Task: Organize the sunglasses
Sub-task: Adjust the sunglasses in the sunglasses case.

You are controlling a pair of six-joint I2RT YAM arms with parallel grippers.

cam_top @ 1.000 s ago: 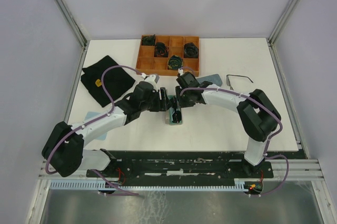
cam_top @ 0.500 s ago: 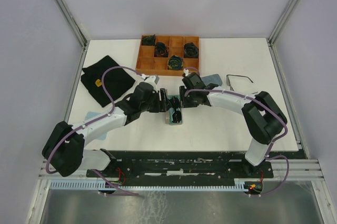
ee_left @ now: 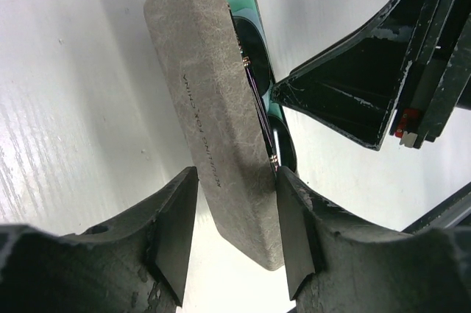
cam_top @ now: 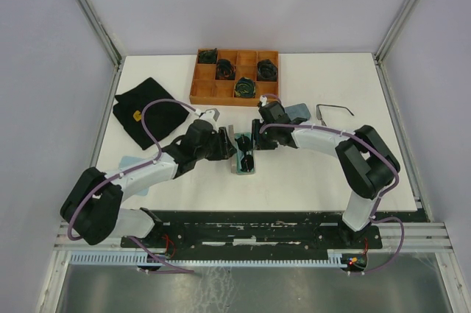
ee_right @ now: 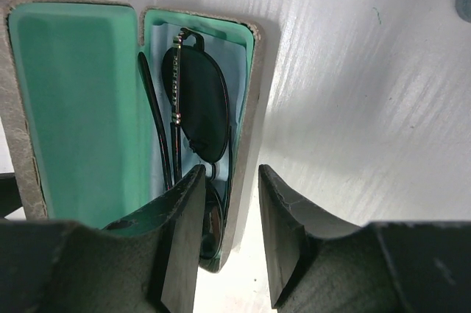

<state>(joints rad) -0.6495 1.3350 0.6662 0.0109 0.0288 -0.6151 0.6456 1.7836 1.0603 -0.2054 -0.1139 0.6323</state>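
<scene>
We see a white table with a black cloth at its left and a wooden compartment tray at the back. At the centre lies an open grey glasses case with a teal lining. The left gripper straddles its raised lid, jaws spread, seemingly with a sliver of gap at one pad. The right gripper stands parted astride the case's side wall, one finger inside. One pair of sunglasses lies folded in the case. The other pair rests on the table to the right.
</scene>
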